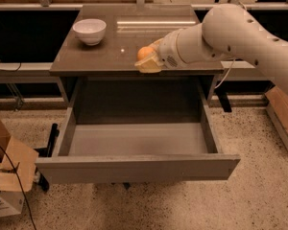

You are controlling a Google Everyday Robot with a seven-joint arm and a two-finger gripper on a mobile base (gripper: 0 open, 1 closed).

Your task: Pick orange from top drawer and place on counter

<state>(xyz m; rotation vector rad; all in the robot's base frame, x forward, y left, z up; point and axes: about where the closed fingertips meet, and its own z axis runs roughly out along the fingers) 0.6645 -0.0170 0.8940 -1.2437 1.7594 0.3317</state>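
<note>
The orange (143,52) is a small round fruit held between my gripper's pale fingers. My gripper (148,60) is shut on it, just above the front part of the counter (110,42), near the middle of its front edge. The white arm reaches in from the right. The top drawer (134,140) is pulled wide open below, and its grey floor shows nothing in it. I cannot tell whether the orange touches the counter.
A white bowl (90,31) stands at the counter's back left. Cardboard boxes (5,176) sit on the speckled floor at the left, and another box (283,116) at the right. The drawer's front panel (137,169) juts far out towards the camera.
</note>
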